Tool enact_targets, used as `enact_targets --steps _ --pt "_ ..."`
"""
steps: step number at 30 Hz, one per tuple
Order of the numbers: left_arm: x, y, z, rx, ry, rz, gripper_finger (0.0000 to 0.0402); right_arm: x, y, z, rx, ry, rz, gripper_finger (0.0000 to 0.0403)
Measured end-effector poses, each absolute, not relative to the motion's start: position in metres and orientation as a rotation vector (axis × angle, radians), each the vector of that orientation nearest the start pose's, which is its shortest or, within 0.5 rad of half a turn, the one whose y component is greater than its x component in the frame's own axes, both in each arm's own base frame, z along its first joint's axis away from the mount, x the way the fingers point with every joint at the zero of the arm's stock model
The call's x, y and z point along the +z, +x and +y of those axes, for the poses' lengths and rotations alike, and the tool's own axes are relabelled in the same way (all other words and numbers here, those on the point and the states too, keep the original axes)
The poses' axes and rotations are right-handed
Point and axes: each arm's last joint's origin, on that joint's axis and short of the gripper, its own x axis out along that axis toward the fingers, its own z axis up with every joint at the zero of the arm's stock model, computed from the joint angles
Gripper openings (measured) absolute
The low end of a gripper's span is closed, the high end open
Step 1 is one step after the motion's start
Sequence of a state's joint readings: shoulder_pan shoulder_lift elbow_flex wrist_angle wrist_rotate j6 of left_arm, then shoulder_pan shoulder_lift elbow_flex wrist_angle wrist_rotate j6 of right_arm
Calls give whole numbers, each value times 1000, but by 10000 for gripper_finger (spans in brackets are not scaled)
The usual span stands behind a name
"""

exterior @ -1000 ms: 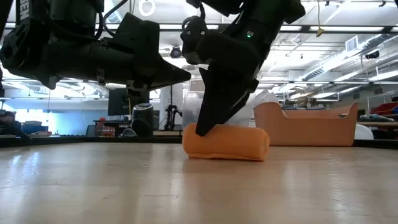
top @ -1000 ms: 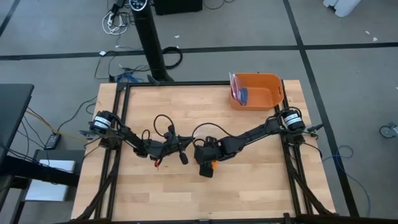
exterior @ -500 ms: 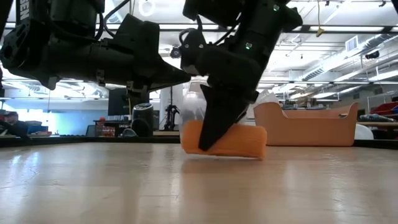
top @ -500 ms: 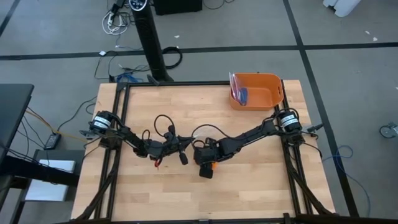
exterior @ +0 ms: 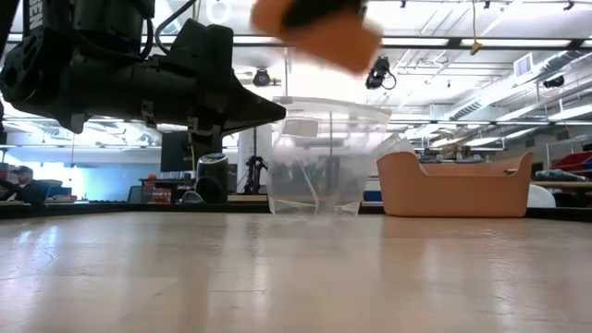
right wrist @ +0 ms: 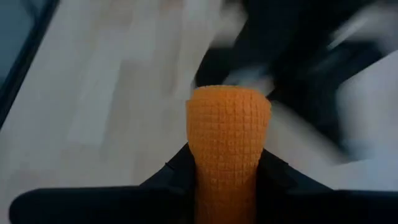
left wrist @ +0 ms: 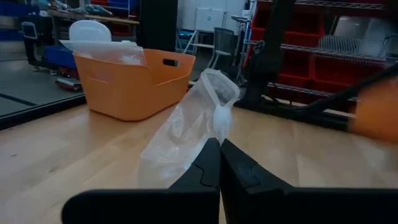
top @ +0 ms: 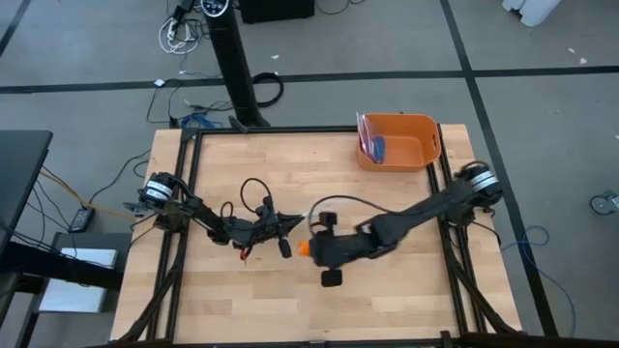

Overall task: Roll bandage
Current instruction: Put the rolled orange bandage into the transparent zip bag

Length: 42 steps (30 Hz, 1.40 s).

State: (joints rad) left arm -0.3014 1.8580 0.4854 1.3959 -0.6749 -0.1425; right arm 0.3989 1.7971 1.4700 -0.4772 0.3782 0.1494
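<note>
The bandage [right wrist: 229, 137] is a rolled-up orange cylinder of waffle-textured cloth. It shows blurred and high above the table in the low view [exterior: 319, 28], held in my right gripper [right wrist: 229, 180] near the table's middle [top: 308, 247]. Just to its left my left gripper [top: 287, 230] is shut on a clear plastic bag [exterior: 319, 157]. The bag stands upright, its mouth up and its bottom [exterior: 314, 213] on the table. My left gripper pinches the bag's wall by its top rim [left wrist: 216, 127] between its two shut fingers, which come in level from the table's left. The bag stands upright beyond the fingertips, bottom on the wood. My right gripper pinches the roll's two sides [right wrist: 205, 168] between its two fingers [right wrist: 177, 171], slanting down from the right. The fingers lie along the roll, whose free end [right wrist: 229, 99] sticks out past the fingertips. The roll is lifted clear of the table.
An orange plastic bin [top: 397, 142] with some items in it stands at the table's far right corner, also seen in the low view [exterior: 453, 185] and the left wrist view [left wrist: 130, 84]. Bare wood [top: 387, 300] lies toward the near edge.
My right gripper has closed on the rolled bandage, which lay on the table, and has lifted it well clear, rising fast and drifting toward the left gripper and the bag while its wrist rolled. The roll has left the table and tilted.
</note>
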Motion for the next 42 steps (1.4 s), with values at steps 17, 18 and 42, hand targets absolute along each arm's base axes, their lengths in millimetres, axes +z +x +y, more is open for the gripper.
enact_targets --steps 17,18,42 --pt "140 285 -74 223 -194 -131 0 303 320 91 -134 -449 365 92" --pt "140 285 -74 218 -194 -131 0 299 320 86 -120 -440 358 92" --pt "139 285 -74 206 -208 -127 0 289 311 53 -78 -449 247 92"
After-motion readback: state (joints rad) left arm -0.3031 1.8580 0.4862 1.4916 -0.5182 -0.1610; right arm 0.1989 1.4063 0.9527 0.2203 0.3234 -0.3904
